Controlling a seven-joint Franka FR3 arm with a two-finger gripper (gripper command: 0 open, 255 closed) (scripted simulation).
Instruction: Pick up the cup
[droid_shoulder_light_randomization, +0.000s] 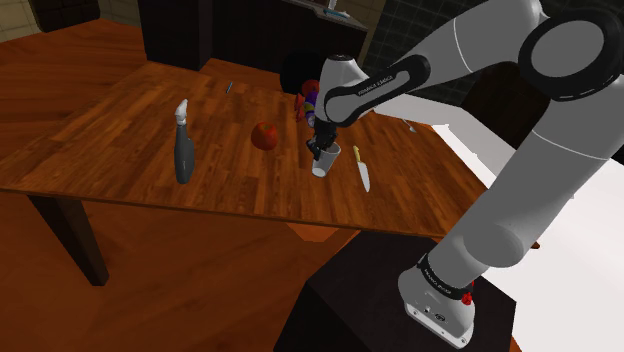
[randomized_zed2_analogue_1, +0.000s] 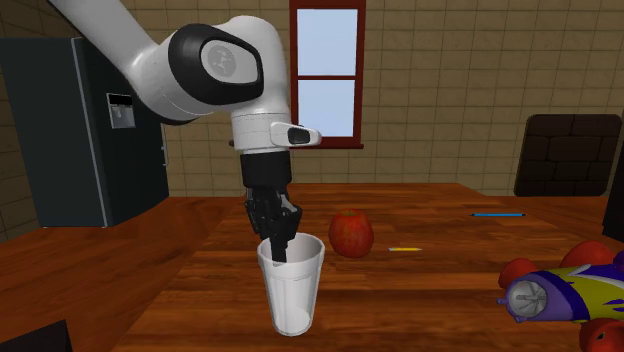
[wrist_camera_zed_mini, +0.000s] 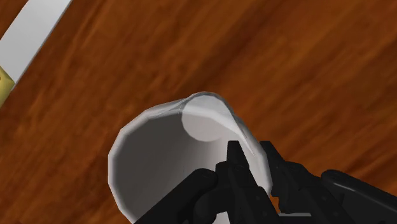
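Your wooden table (droid_shoulder_light_randomization: 110, 135) carries, from the shoulder view's left, a spray bottle (droid_shoulder_light_randomization: 182, 152), an apple (droid_shoulder_light_randomization: 264, 135), the cup (droid_shoulder_light_randomization: 325, 161) and a knife (droid_shoulder_light_randomization: 361, 172), each apart. A toy (randomized_zed2_analogue_1: 558, 296), blue pen (randomized_zed2_analogue_1: 498, 214) and yellow pencil (randomized_zed2_analogue_1: 404, 248) lie there too.

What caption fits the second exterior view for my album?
Black jaws pinch the white cup by its rim, red apple nearby.

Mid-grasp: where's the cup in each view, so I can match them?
Shoulder view: cup right of centre, between apple and knife.
Second exterior view: cup lower centre, apple behind it.
Wrist view: cup wall between the jaws.
Shared landmark: the jaws on its rim.
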